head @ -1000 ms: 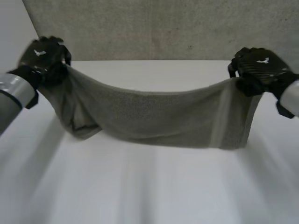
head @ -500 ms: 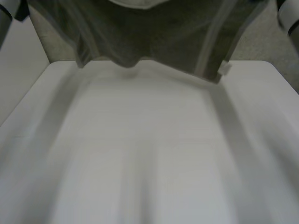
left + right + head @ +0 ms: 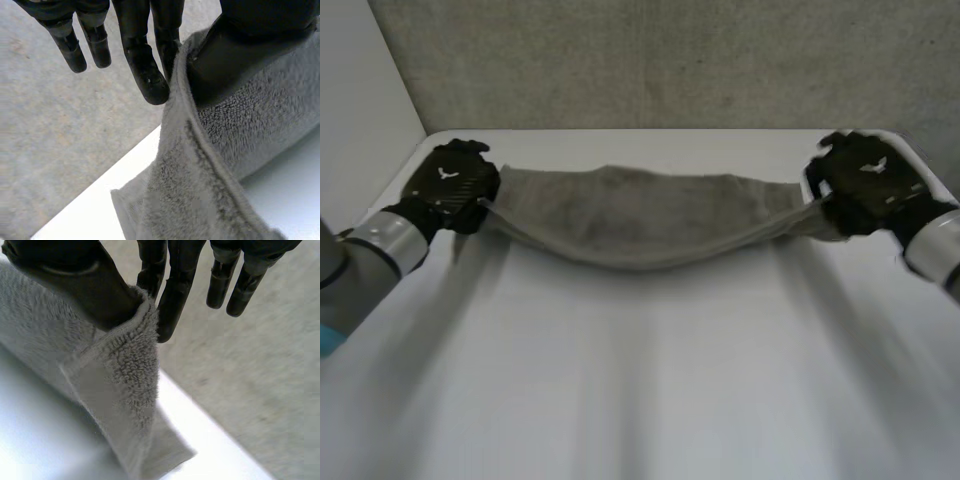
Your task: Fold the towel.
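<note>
I see grey terry towel (image 3: 640, 215), aloft moments ago, sagging over white bench (image 3: 640, 390); left robot hand (image 3: 450, 185), right robot hand (image 3: 865, 180) pinch its ends.

A white table (image 3: 640, 380) with a smooth, matte top spreads across the head view, its far edge running straight and its far left corner rounded. Beyond that edge lies a grey speckled carpet (image 3: 670, 60), mottled with faint darker and paler flecks. To the left of the carpet, a pale plain surface (image 3: 355, 90) meets it along a slanting line. Both wrist views look down at the table's edge, with the carpet just past it.
</note>
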